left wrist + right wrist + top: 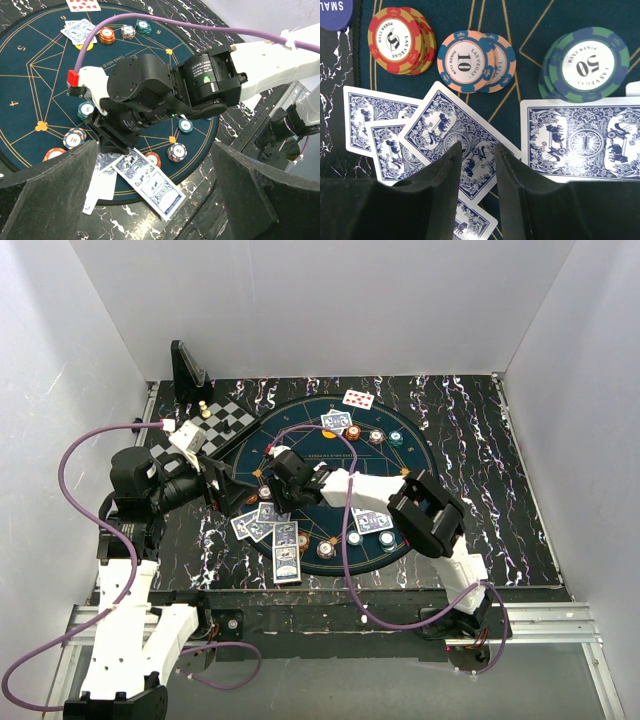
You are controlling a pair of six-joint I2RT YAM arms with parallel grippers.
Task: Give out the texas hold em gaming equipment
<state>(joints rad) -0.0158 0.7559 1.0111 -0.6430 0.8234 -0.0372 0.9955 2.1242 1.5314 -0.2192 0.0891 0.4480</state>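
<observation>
Dark blue mat (530, 20), card (451, 131) lying diagonal, neighbouring card (580, 142) lengthwise sideways.

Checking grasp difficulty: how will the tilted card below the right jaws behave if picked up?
The tilted card looks thin and flat, so probably bendy and hard to lift off the mat. It overlaps neighbouring cards, so dragging may shift them.
</observation>
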